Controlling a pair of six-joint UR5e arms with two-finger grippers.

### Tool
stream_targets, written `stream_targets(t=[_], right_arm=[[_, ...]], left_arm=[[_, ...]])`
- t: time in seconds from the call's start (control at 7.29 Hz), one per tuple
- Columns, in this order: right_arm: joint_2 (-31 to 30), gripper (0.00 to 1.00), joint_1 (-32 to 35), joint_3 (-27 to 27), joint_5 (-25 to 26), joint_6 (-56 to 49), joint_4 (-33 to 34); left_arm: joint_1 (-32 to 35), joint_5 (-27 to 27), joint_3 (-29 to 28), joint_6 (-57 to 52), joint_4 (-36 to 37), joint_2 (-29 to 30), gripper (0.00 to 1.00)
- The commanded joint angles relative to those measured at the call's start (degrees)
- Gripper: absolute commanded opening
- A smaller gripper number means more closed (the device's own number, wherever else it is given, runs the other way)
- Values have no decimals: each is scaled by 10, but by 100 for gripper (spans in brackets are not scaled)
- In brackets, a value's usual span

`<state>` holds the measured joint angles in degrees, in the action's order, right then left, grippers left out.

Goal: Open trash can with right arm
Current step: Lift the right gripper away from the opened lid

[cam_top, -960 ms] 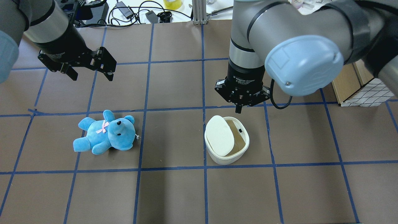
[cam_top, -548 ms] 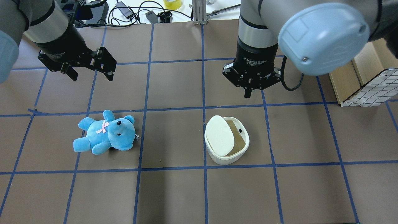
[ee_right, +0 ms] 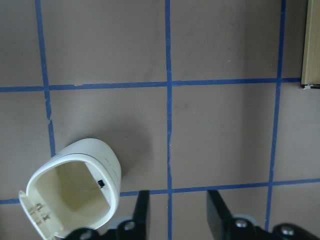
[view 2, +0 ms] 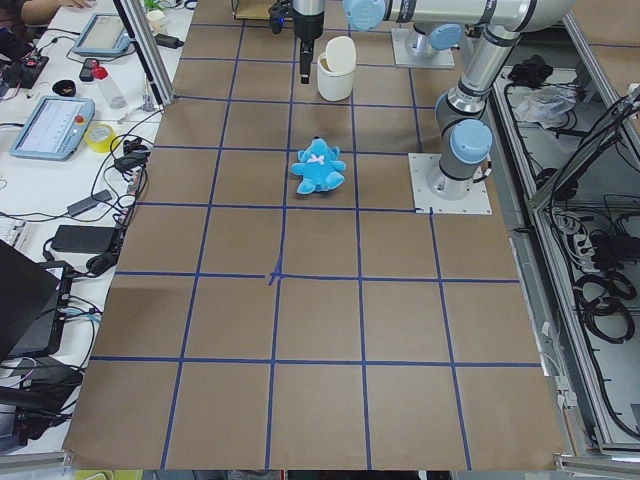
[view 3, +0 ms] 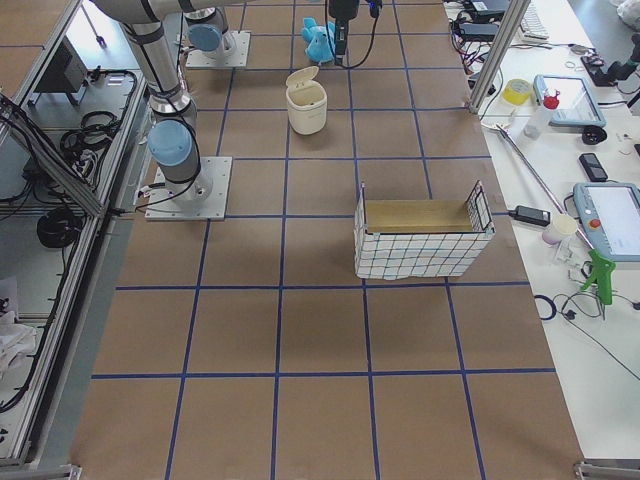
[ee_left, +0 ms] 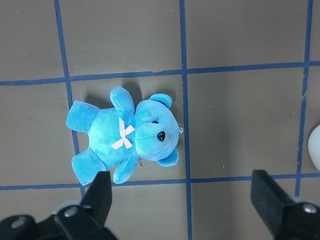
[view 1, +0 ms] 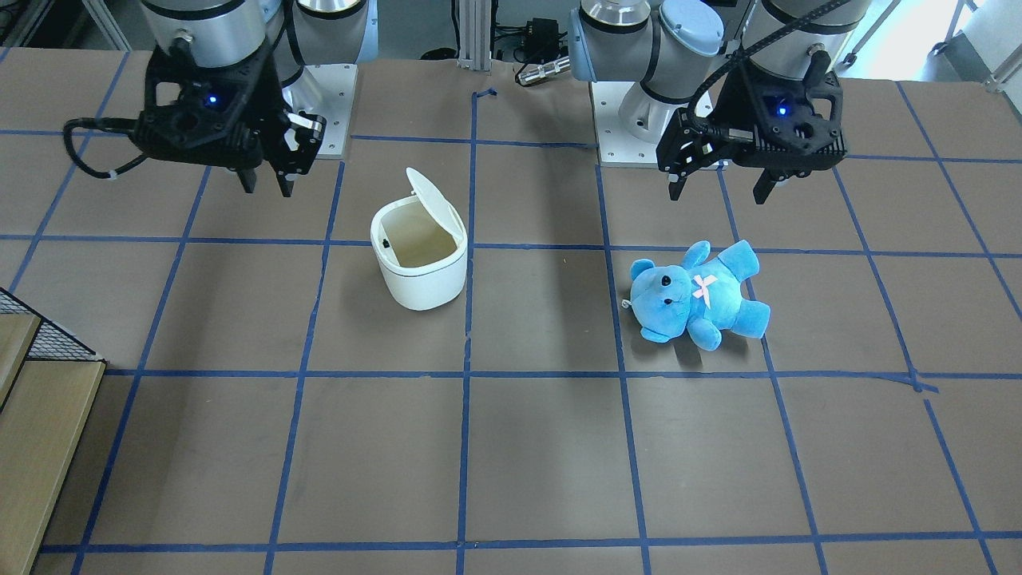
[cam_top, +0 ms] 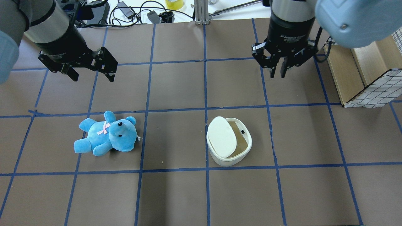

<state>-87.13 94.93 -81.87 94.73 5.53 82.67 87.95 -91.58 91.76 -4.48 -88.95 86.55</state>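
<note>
The white trash can (cam_top: pixel 220 158) stands right of the table's middle with its flip lid (cam_top: pixel 221 136) tipped up and the inside showing. It also shows in the front view (view 1: pixel 419 275) and the right wrist view (ee_right: pixel 107 162). My right gripper (cam_top: pixel 277 74) hangs above the table, beyond and to the right of the can and clear of it. Its fingers stand a little apart and hold nothing; it also shows in the front view (view 1: pixel 265 185). My left gripper (cam_top: pixel 93 77) is wide open and empty, above and beyond the blue teddy (cam_top: pixel 106 135).
A wire-mesh basket with a wooden lining (cam_top: pixel 373 91) stands at the table's right edge, close to my right arm. Cables and small devices (cam_top: pixel 132 12) lie along the far edge. The brown table top carries a grid of blue tape.
My right gripper has moved away from the can, farther back and to the right, and its fingers have parted a little. The lid stays up. The left arm has not moved.
</note>
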Motion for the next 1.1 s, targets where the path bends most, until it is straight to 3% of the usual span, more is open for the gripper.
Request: stream_targets(t=[0.0,0.14,0.41,0.96], right_arm=[[-1,100,-54,10,-9,-107,0],[-1,100,-63,9,-43,-164,7],[-1,100,-64,2,-102,-170,8],[-1,100,-66,1,-88,-163,12]], left_arm=[[-1,0,0,0,0,0,100],[0,0,0,-1,0,0,100],[0,0,0,0,0,0,100],[0,0,0,0,0,0,100]])
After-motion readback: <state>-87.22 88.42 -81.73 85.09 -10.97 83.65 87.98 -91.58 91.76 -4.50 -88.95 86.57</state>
